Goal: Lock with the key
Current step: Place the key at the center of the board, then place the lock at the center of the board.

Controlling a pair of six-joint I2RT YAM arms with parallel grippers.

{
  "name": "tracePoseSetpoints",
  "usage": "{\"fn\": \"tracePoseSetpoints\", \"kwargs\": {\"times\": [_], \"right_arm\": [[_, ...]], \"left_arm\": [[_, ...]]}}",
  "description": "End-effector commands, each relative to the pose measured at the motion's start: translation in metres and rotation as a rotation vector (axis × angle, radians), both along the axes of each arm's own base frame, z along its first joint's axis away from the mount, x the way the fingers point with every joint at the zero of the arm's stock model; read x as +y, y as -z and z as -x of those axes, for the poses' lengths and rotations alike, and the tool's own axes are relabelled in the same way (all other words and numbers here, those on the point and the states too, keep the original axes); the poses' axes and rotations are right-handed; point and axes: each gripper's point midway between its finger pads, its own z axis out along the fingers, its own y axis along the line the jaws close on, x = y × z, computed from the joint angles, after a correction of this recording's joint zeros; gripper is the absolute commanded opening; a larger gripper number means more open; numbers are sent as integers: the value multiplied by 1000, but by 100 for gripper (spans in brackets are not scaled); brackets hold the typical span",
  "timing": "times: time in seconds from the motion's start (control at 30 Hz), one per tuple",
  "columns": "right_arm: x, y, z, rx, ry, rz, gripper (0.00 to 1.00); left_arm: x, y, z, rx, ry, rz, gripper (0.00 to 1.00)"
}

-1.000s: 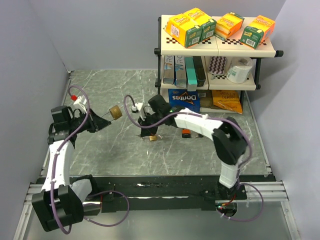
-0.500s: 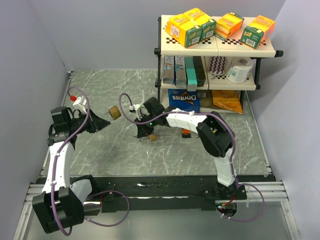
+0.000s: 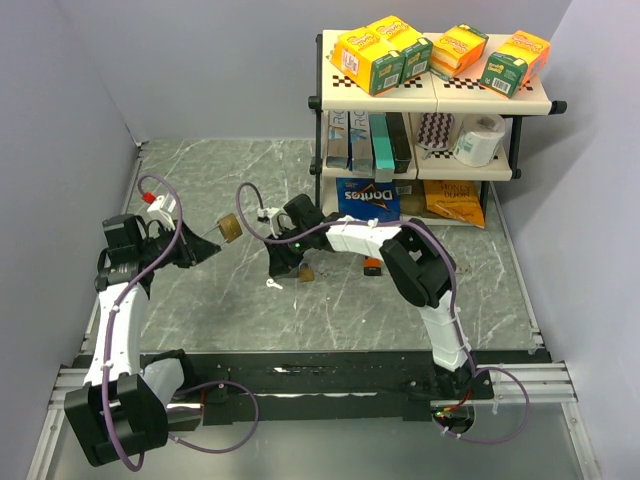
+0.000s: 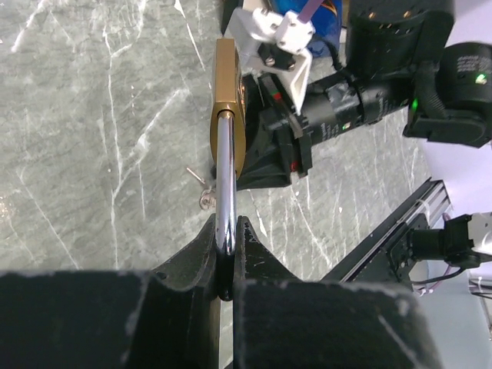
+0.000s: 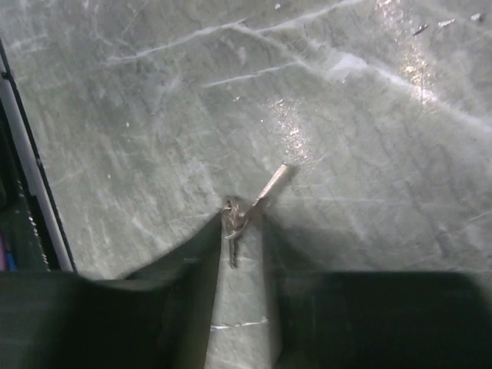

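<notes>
My left gripper [image 3: 212, 240] is shut on the steel shackle [image 4: 224, 184] of a brass padlock [image 3: 229, 228] and holds it in the air above the table's left half; the padlock body [image 4: 228, 100] points away from the wrist camera. A small silver key [image 3: 272, 284] on a ring lies flat on the marble table. My right gripper [image 3: 281, 270] points down at it. In the right wrist view the fingers stand apart with the key [image 5: 265, 194] and its ring at the tips of the gripper [image 5: 244, 219]. The key also shows in the left wrist view [image 4: 203, 192].
A small brown object [image 3: 305, 272] lies just right of the right gripper, and an orange-and-black item [image 3: 372, 266] lies further right. A white three-tier shelf [image 3: 435, 90] with boxes, a Doritos bag and a paper roll stands at the back right. Grey walls enclose the table.
My right gripper has moved left and down toward the table. The key now shows lying on the table by its tips. The left gripper with the padlock has barely moved.
</notes>
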Motion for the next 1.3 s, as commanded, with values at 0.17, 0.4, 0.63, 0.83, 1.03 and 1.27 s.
{"fn": "tracePoseSetpoints", "kwargs": {"times": [0.17, 0.4, 0.63, 0.83, 1.03, 1.27], "right_arm": [[9, -56, -26, -122, -13, -109, 65], [-6, -138, 12, -287, -225, -263, 77], [-31, -187, 54, -447, -432, -374, 92], [-26, -211, 56, -496, -448, -422, 96], [-9, -205, 71, -447, -489, -435, 94], [5, -194, 76, -452, -483, -422, 83]], "left_arm": [[0, -26, -2, -139, 89, -75, 1], [-8, -36, 20, -250, 350, -211, 1], [-20, -32, 62, -450, 670, -306, 1], [-30, -32, 66, -579, 781, -407, 1], [-45, -36, 75, -604, 833, -366, 1], [-53, -43, 78, -631, 857, -362, 1]]}}
